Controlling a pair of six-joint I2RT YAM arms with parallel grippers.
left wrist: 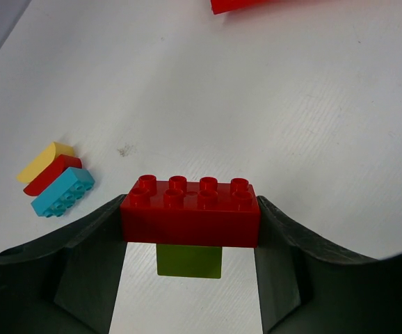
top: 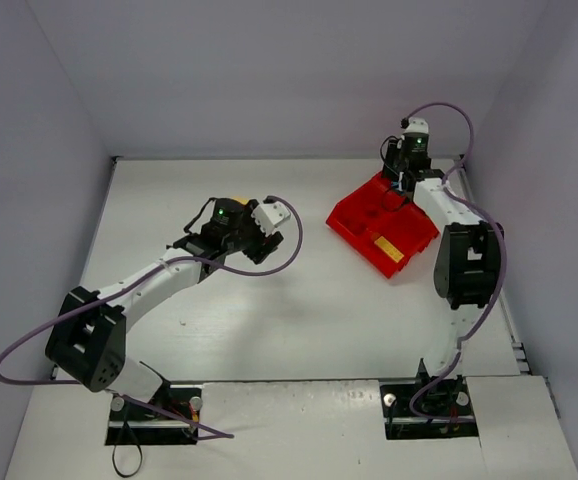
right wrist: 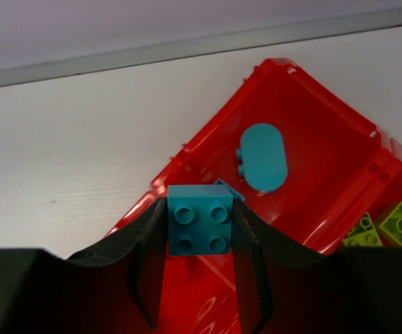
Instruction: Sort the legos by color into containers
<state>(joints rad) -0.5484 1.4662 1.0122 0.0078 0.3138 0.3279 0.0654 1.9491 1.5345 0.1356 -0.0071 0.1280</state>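
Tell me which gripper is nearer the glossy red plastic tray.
Right. The right gripper hangs over the glossy red plastic tray, clamping a square cyan brick above one compartment. The left gripper is off to the tray's left, clamping a long red brick.

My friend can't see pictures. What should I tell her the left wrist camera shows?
The left gripper holds a red eight-stud brick between its dark fingers over a white table, a lime green piece showing just under the brick. To the left lie a yellow brick, a second red brick and a cyan brick, side by side.
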